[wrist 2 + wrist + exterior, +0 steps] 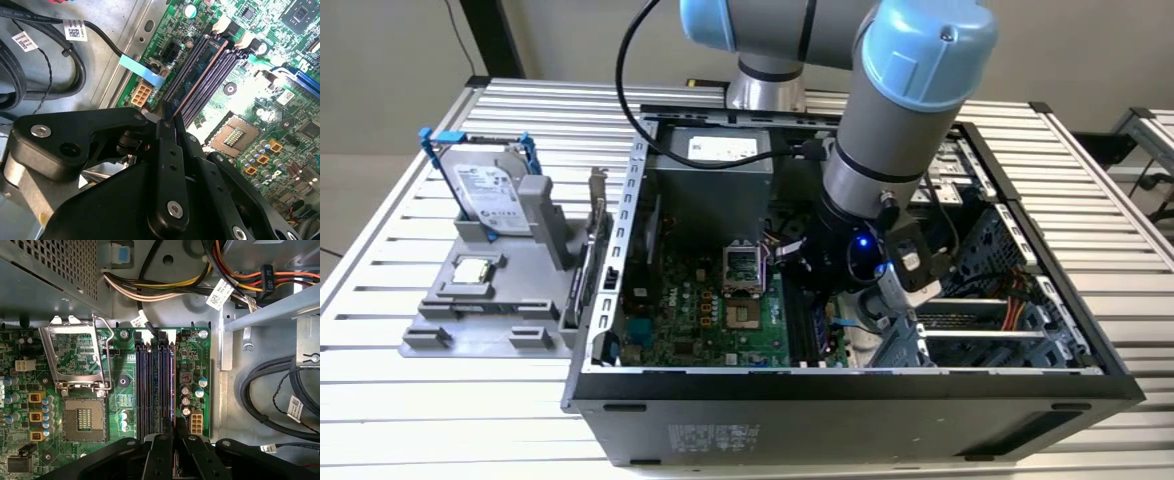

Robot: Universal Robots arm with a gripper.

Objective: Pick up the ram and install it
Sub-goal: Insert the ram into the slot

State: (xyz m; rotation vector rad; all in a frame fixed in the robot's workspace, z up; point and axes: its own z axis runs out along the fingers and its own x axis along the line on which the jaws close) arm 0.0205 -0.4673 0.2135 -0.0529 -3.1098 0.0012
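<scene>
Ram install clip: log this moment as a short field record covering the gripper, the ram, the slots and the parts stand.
gripper: black two-finger gripper low inside the open grey computer case, fingers closed on a thin board edge
ram: thin blue-green circuit stick, lying along the black memory slots, gripped at its near end; whether it is fully seated cannot be told
slots: long black memory slots beside the open silver processor socket
parts stand: grey stand at the exterior view's left, holding the silver hard drive in a blue frame
</scene>
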